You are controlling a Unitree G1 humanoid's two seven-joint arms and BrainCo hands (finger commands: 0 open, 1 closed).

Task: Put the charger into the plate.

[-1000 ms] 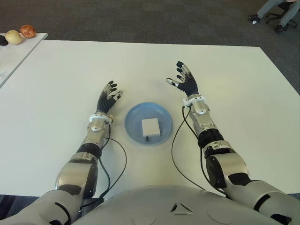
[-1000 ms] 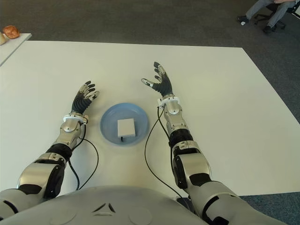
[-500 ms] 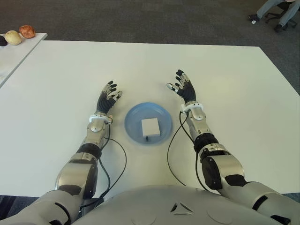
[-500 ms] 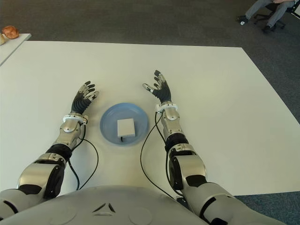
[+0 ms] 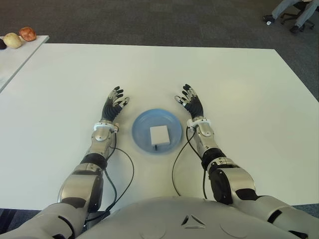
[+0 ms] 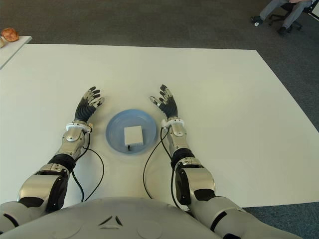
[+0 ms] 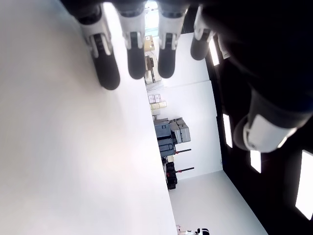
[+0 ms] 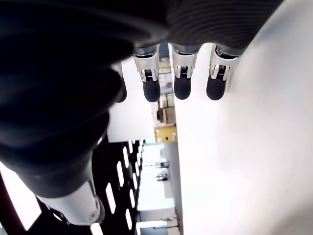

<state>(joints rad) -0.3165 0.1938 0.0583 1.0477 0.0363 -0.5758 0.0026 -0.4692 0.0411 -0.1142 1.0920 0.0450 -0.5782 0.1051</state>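
Observation:
A white square charger (image 5: 159, 134) lies flat in the middle of a light blue plate (image 5: 141, 129) on the white table (image 5: 159, 69). My left hand (image 5: 113, 106) shows just left of the plate, fingers spread and holding nothing. To the plate's right is my right hand (image 5: 189, 101), fingers extended and empty as well. In the right wrist view its fingertips (image 8: 182, 86) are straight with nothing under them. The left wrist view has the left fingertips (image 7: 137, 64) stretched out over bare table.
Thin black cables (image 5: 176, 164) run along both forearms onto the table near the plate. A second table at the far left carries round fruit-like objects (image 5: 21, 36). A person's legs and a chair (image 5: 291, 12) are at the far right on dark carpet.
My right hand has drawn back toward me and come down beside the plate's right edge. The left hand, the plate and the charger have not moved.

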